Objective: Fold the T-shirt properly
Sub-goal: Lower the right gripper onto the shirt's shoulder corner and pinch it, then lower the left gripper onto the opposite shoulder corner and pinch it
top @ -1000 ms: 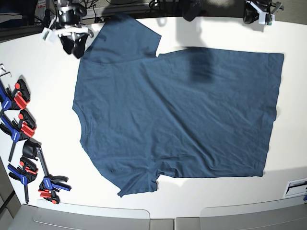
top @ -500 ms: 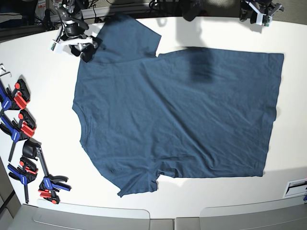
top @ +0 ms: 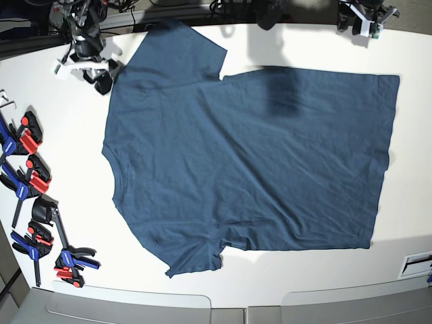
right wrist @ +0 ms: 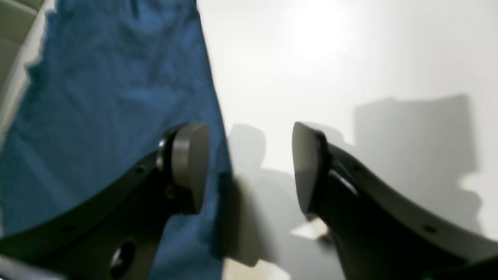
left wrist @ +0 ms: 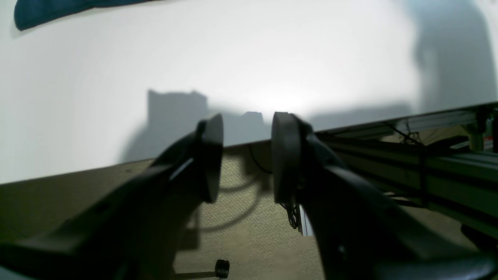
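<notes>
Navy cotton of the T-shirt (top: 250, 162) is spread flat on the table (top: 61, 182), so both parted end effectors, left end effector (left wrist: 247, 157) and right end effector (right wrist: 249, 169), are best closed on edges squarely.

Base overhead, looks down on table (top: 67, 135); wrist views close, low, sharing T-shirt (right wrist: 97, 97) edge.
</notes>
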